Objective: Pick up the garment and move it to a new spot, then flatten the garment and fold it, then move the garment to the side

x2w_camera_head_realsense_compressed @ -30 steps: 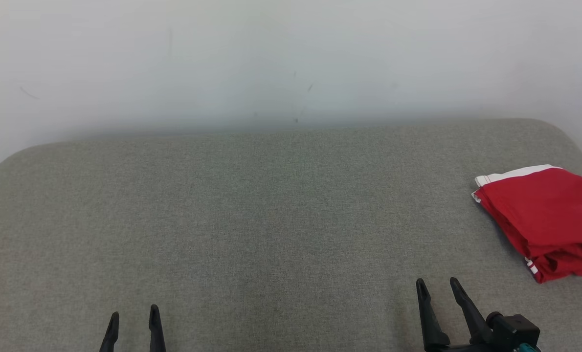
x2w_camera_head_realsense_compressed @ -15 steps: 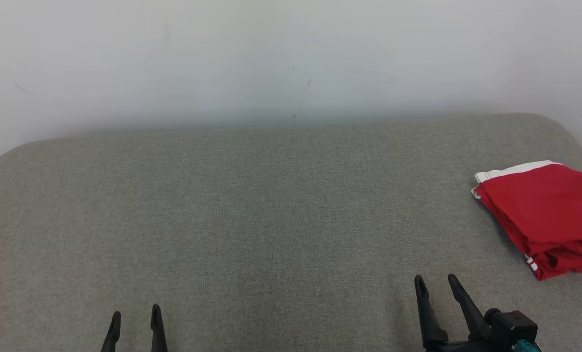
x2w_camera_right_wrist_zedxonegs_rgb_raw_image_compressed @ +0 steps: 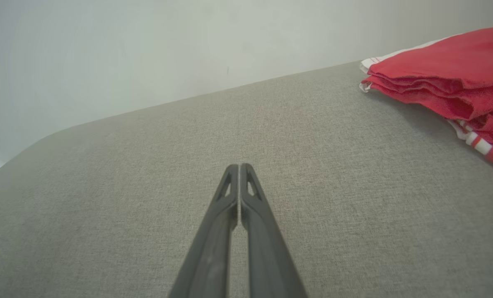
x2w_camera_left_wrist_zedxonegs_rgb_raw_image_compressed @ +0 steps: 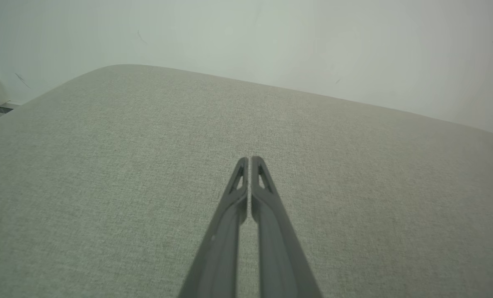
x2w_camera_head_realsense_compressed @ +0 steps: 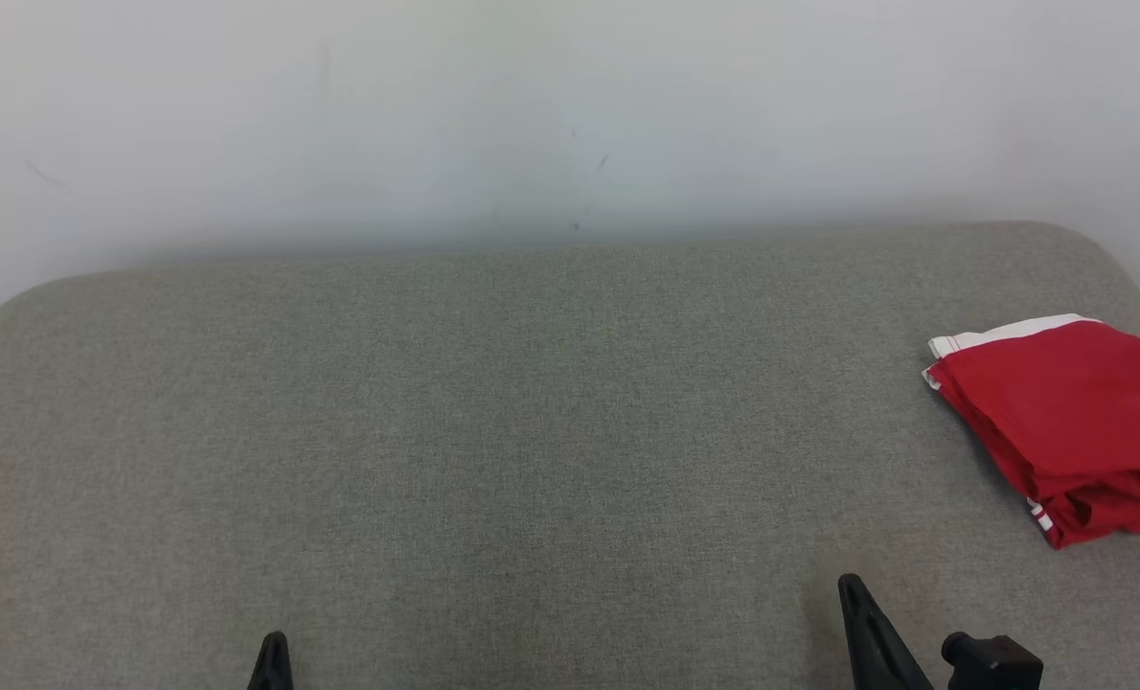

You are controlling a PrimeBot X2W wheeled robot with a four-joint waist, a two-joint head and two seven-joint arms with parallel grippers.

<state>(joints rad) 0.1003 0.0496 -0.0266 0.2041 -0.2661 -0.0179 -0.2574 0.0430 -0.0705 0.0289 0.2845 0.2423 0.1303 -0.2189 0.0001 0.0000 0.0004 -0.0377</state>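
Right gripper (x2w_camera_right_wrist_zedxonegs_rgb_raw_image_compressed: pixel 239 166): both dark fingers rise from the bottom edge and meet along their length, tips touching, nothing between them. The tips hang over the grey fabric surface (x2w_camera_right_wrist_zedxonegs_rgb_raw_image_compressed: pixel 105 186). Garment (x2w_camera_right_wrist_zedxonegs_rgb_raw_image_compressed: pixel 445 70): red with white trim, folded in several layers, lying on the surface at the upper right, well apart from the fingertips. A striped red-and-white edge shows at its near corner. Pale wall (x2w_camera_right_wrist_zedxonegs_rgb_raw_image_compressed: pixel 147 49) behind the surface.

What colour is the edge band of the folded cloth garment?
White, on the red folded cloth garment; clearest in the right wrist view.
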